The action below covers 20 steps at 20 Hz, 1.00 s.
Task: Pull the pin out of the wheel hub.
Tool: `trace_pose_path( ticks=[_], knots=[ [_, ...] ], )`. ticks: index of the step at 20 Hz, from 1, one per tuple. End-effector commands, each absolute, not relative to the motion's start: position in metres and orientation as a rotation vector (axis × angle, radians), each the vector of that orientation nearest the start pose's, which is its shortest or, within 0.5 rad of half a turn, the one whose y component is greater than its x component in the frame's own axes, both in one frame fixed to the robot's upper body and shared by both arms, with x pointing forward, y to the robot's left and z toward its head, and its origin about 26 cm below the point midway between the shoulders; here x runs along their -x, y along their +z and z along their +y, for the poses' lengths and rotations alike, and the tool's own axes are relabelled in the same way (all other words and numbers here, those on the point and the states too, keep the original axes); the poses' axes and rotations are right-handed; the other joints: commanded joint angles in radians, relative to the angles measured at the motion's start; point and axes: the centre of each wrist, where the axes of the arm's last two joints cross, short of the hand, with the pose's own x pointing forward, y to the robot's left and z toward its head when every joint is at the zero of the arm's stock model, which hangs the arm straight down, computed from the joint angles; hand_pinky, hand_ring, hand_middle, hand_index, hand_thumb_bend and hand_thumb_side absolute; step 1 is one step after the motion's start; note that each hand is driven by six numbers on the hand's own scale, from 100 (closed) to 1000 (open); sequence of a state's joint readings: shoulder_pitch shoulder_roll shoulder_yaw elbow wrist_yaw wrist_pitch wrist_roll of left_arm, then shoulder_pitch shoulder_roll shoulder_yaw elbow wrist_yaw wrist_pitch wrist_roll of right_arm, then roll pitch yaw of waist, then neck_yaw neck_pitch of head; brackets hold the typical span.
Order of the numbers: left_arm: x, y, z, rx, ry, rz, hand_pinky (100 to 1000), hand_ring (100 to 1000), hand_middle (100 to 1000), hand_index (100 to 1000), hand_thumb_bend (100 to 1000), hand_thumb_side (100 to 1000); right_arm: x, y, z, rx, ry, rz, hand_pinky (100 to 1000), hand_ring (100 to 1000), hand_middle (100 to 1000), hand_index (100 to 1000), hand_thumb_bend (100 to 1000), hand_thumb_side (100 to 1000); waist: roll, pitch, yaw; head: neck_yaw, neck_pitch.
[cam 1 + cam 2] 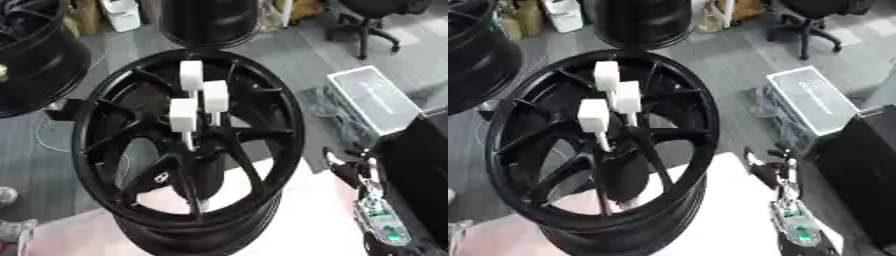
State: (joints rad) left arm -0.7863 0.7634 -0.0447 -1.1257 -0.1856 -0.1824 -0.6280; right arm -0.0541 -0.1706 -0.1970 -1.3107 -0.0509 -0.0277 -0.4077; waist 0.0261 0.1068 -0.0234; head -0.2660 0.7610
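right hand (350, 167) low right, fingers relaxed apart | wheel hub (188, 145): three white pins (184, 116) seated

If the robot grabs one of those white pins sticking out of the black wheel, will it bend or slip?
Probably not bend: each white pin looks like a blocky head on a straight thin stem. The squared head should give fingers flat sides. The wheel hub looks heavy, unlikely to shift.

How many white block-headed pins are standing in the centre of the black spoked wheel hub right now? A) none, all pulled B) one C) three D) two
C: three white block-headed pins stand on thin stems at the centre of the black spoked wheel hub, and the robot's right hand is off to the right, touching none of them.
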Motion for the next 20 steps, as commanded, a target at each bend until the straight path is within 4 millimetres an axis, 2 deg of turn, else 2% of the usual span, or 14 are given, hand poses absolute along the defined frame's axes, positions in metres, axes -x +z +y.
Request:
trace_pose_path(
  ticks=[1, 4, 6, 7, 10, 12, 17, 20],
  knots=[
    [-0.414, 0.235, 0.437, -0.488, -1.122, -1.450, 233, 280, 571, 679, 287, 379, -0.279, -0.042, -0.345, 0.576, -0.377, -1.409, 545, 501, 691, 861, 444, 189, -0.001, -0.007, -0.001, 0.003, -0.012],
    [-0.408, 0.179, 0.451, -0.460, -1.052, -1.318, 270, 315, 638, 734, 379, 423, -0.279, -0.043, -0.344, 0.569, -0.371, -1.408, 545, 501, 691, 861, 444, 189, -0.005, -0.008, -0.008, 0.010, -0.008],
    [-0.401, 0.145, 0.456, -0.446, -1.027, -1.264, 307, 358, 741, 812, 621, 555, -0.279, -0.043, -0.342, 0.564, -0.365, -1.409, 545, 501, 691, 861, 444, 190, -0.007, -0.009, -0.015, 0.019, -0.003],
    [-0.398, 0.132, 0.457, -0.448, -1.023, -1.252, 323, 377, 777, 843, 709, 595, -0.279, -0.043, -0.341, 0.560, -0.364, -1.409, 545, 501, 691, 861, 444, 189, -0.008, -0.009, -0.019, 0.022, -0.002],
    [-0.396, 0.115, 0.451, -0.476, -1.000, -1.262, 339, 418, 835, 875, 810, 641, -0.280, -0.043, -0.339, 0.553, -0.363, -1.410, 544, 501, 691, 861, 433, 192, -0.012, -0.009, -0.024, 0.023, 0.000],
    [-0.395, 0.111, 0.447, -0.484, -0.954, -1.303, 331, 419, 831, 867, 805, 664, -0.280, -0.044, -0.339, 0.552, -0.366, -1.409, 544, 501, 691, 861, 444, 189, -0.014, -0.008, -0.023, 0.022, 0.001],
    [-0.387, 0.108, 0.434, -0.475, -0.809, -1.484, 308, 412, 743, 790, 582, 757, -0.280, -0.044, -0.339, 0.552, -0.372, -1.407, 545, 501, 691, 861, 444, 188, -0.016, -0.005, -0.019, 0.020, 0.002],
    [-0.380, 0.104, 0.424, -0.457, -0.710, -1.598, 308, 411, 741, 788, 572, 764, -0.280, -0.045, -0.338, 0.548, -0.374, -1.407, 545, 501, 691, 861, 444, 187, -0.017, -0.003, -0.018, 0.016, 0.001]
  ],
)
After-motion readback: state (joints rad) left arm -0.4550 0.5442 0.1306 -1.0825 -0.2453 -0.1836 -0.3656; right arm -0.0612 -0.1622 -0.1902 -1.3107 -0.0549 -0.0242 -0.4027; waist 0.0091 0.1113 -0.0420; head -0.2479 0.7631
